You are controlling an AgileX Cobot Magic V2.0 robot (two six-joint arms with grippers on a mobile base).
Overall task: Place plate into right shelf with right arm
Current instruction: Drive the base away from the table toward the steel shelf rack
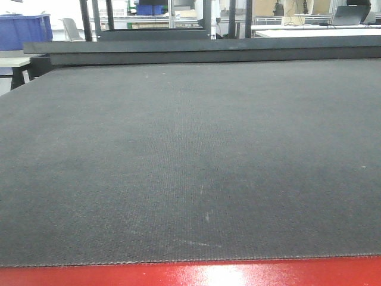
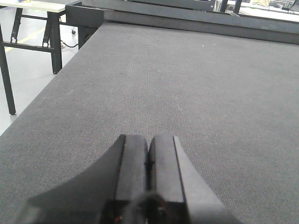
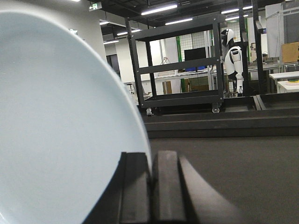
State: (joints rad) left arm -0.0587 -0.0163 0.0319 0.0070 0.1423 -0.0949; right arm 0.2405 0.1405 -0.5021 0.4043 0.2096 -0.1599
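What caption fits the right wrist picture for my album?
The right gripper pinches the rim of the white plate, dark table beyond.

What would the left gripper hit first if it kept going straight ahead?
Probably nothing soon: the left gripper points along the grey mat. The dark ledge at the far end would likely come first, though depth is unclear.

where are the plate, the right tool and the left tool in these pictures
plate (image 3: 60, 121): right wrist view, on its pale face.
right tool (image 3: 151, 161): right wrist view, between its fingertips, closed on the plate's rim.
left tool (image 2: 148, 142): left wrist view, between its closed fingertips.
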